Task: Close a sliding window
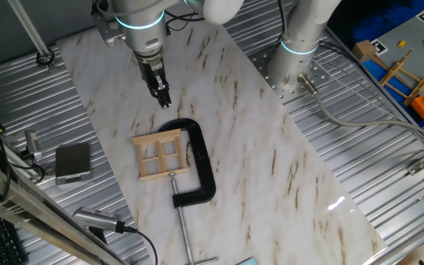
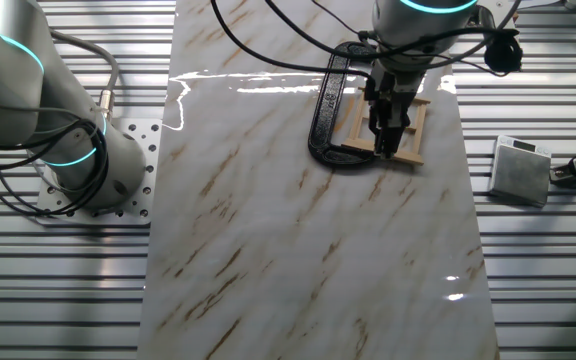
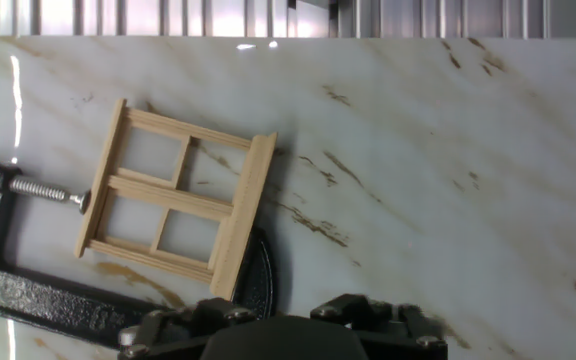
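Observation:
The sliding window (image 1: 160,155) is a small light-wood frame with four panes, lying flat on the marble board (image 1: 271,154). A black C-clamp (image 1: 199,163) holds it, with the screw tip against one side of the frame. My gripper (image 1: 163,96) hangs above the board just beyond the window's far edge, apart from it, with its fingers together and nothing between them. In the other fixed view the gripper (image 2: 389,128) stands in front of the window (image 2: 415,128). The hand view shows the window (image 3: 173,200) and clamp (image 3: 38,295); the fingertips are at the bottom edge.
A small grey box (image 1: 73,162) lies on the ribbed metal table left of the board and also shows in the other fixed view (image 2: 520,170). The arm's base (image 1: 300,51) stands at the back. Coloured toys (image 1: 411,70) lie at the far right. Cables run along the front left.

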Controlling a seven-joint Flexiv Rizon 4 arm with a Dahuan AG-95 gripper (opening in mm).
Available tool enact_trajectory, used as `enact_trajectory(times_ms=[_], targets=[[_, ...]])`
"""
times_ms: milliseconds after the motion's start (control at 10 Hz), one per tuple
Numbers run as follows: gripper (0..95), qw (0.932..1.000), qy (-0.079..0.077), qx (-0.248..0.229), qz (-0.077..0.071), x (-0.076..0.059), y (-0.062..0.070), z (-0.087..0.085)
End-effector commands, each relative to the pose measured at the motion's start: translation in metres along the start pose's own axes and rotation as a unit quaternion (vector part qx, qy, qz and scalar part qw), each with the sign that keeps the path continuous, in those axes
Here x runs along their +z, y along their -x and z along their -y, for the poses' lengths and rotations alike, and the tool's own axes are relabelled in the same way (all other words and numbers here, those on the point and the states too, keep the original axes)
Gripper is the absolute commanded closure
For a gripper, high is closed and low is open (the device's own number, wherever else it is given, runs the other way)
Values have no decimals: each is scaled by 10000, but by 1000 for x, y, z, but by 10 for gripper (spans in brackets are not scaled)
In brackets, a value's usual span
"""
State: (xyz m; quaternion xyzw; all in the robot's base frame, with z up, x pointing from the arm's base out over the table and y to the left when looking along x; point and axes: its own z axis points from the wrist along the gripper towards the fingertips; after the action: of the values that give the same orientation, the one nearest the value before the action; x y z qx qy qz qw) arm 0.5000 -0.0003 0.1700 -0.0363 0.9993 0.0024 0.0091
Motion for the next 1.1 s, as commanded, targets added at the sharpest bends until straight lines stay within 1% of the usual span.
enact_trajectory(times_ms=[100,300,900,1000,1100], targets=[[950,9999,-10,-135,0,0,0,0],[950,9998,14,-184,-6,0,0,0],[950,9999,24,-95,-26,0,0,0],[950,9998,145,-132,-61,-2,6,0],[950,9998,147,-131,-87,-4,12,0]])
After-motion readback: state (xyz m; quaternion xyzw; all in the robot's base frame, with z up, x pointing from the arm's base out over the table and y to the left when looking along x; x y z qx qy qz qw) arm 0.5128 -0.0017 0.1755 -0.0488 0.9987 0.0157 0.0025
